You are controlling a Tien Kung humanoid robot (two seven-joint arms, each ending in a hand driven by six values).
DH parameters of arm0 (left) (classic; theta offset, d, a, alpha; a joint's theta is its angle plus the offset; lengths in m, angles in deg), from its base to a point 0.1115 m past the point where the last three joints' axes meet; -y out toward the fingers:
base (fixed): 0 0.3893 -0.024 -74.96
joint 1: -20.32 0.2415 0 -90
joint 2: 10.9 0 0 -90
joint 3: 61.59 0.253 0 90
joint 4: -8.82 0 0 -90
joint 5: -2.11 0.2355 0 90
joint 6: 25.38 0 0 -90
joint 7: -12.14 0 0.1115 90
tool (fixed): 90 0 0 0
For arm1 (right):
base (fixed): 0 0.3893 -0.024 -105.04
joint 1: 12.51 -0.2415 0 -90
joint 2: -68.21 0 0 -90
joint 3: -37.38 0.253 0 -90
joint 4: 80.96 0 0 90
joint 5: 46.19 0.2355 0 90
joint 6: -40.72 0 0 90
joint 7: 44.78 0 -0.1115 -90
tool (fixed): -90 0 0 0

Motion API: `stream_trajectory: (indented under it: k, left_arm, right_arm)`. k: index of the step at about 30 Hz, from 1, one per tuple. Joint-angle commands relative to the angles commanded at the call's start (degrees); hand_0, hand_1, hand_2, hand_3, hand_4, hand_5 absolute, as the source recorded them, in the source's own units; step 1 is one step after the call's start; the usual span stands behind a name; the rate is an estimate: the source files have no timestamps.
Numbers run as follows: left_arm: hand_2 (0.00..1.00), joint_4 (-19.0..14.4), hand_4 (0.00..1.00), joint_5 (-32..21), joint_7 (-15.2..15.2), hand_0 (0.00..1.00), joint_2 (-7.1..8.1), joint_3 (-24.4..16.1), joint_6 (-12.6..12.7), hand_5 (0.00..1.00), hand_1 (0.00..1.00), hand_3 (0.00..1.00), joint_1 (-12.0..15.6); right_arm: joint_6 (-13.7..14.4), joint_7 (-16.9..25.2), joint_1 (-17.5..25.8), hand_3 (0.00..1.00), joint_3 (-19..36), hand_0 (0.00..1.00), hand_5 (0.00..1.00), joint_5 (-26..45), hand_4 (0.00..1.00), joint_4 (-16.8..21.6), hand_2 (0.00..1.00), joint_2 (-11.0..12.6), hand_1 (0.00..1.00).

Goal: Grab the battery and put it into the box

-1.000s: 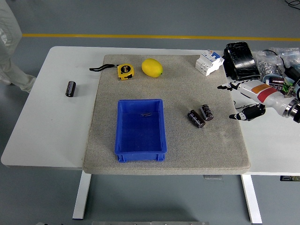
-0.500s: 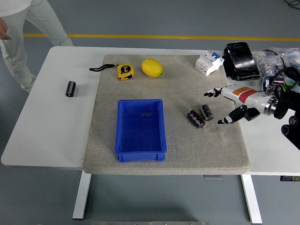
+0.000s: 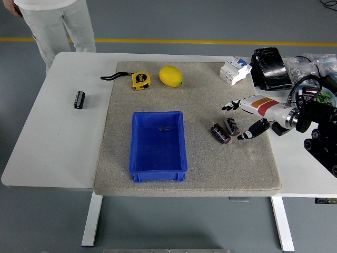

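Since half a second ago, the right hand point(image 3: 246, 117) has moved further left over the mat point(image 3: 189, 126), and now it is just beside the two batteries. The person point(image 3: 55, 21) at the far left has also stepped closer to the table point(image 3: 47, 142).

From the head view, the right hand comes in from the right edge with its fingers point(image 3: 227, 106) spread wide and holding nothing. The thumb points down toward the mat and the other fingers reach to the left, above the batteries. I cannot tell if any finger touches them.

Two batteries lie on the mat, right of the box point(image 3: 158, 146). The left battery point(image 3: 220, 133) and the right battery point(image 3: 232, 126) lie side by side, almost touching, both on their sides. A third battery point(image 3: 79, 99) lies on the bare table, left of the mat and well apart from the others.

The box is blue and open, and it stands near the mat's front edge. Something small and dark lies on its bottom, too small to tell what.

At the mat's far side there is a tape measure point(image 3: 139, 79) and beside it a lemon point(image 3: 170, 76). A white breaker point(image 3: 234, 70) stands at the far right corner of the mat, and a black pack point(image 3: 270, 67) lies just right of it.

The left hand is not in the picture.
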Motion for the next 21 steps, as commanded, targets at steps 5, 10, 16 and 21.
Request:
stream_trajectory:
  k: [5,10,16,21]
  left_arm:
    - [0.739,0.0,0.631,0.3,0.0,0.8,0.03,-0.1,-0.1,0.497,0.741,0.561,-0.2]
    - [0.738,-0.1,0.631,0.2,0.1,0.801,0.08,0.0,-0.1,0.497,0.74,0.561,-0.3]
    - [0.737,-0.3,0.633,0.1,0.3,0.8,0.17,0.2,-0.2,0.5,0.739,0.56,-0.3]
    - [0.737,-0.5,0.63,0.1,0.6,0.801,0.26,0.5,-0.4,0.495,0.738,0.561,-0.6]
  right_arm:
    - [0.7,0.6,-0.4,0.761,-0.5,0.733,0.164,-0.8,0.998,-1.6,0.719,-1.2,0.685]
    - [0.7,0.5,-0.3,0.754,-0.6,0.731,0.176,-0.9,0.998,-3.3,0.71,-2.1,0.671]
    - [0.8,0.3,-0.2,0.757,-0.7,0.731,0.176,-0.9,0.998,-5.2,0.708,-3.2,0.671]
    - [1.6,-0.3,0.0,0.754,-0.7,0.716,0.175,-1.3,0.998,-6.9,0.704,-4.5,0.67]
